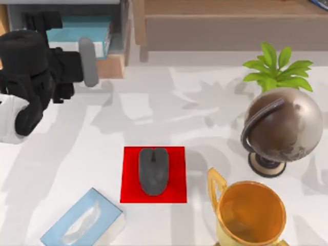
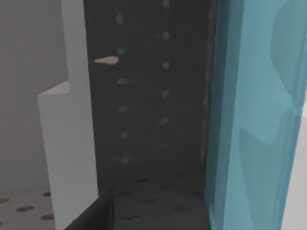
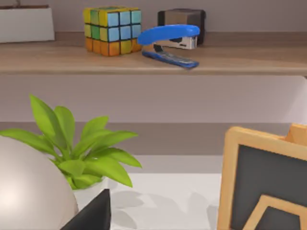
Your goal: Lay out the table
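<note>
The white surface [image 1: 92, 133] fills the frame; a mouse [image 1: 153, 170] already sits on its red mat [image 1: 177, 174] at centre. Your left end effector [image 1: 88, 61], upper left, reaches the shelf [image 1: 115, 64]; grip unclear. Layout looks unfinished.

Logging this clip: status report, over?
Left gripper at top-left shelf, by the blue box. Table: mouse on red mat, tissue box, globe, trophy.

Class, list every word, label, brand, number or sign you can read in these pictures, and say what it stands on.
None can be read.
tissue box: no lettering shows.
trophy: plain gold, no inscription shows.
globe: surface markings only, no words.
stapler: no brand shows.
</note>
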Tool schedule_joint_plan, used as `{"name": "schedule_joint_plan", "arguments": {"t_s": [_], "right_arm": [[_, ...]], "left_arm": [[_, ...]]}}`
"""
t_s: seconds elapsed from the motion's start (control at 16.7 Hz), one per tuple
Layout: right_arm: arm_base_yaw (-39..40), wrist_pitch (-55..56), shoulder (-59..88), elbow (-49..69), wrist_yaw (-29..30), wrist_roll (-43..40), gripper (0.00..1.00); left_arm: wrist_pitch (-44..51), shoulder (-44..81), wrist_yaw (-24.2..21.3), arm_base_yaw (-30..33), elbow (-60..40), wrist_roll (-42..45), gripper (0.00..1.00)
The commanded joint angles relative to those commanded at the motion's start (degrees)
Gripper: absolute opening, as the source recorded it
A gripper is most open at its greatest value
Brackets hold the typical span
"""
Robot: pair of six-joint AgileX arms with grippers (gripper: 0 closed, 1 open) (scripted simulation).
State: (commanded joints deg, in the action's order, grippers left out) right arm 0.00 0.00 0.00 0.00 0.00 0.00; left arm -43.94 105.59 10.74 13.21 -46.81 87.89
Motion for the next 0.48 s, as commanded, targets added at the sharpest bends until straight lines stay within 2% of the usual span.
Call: {"name": "schedule_joint_plan", "arguments": {"t_s": [0.48], "right_arm": [[0.0,0.0,0.0,0.0,0.0,0.0,1.00]], "left_arm": [[-2.3,-6.7,1.4,1.4,9.5,-0.2,1.00]]}}
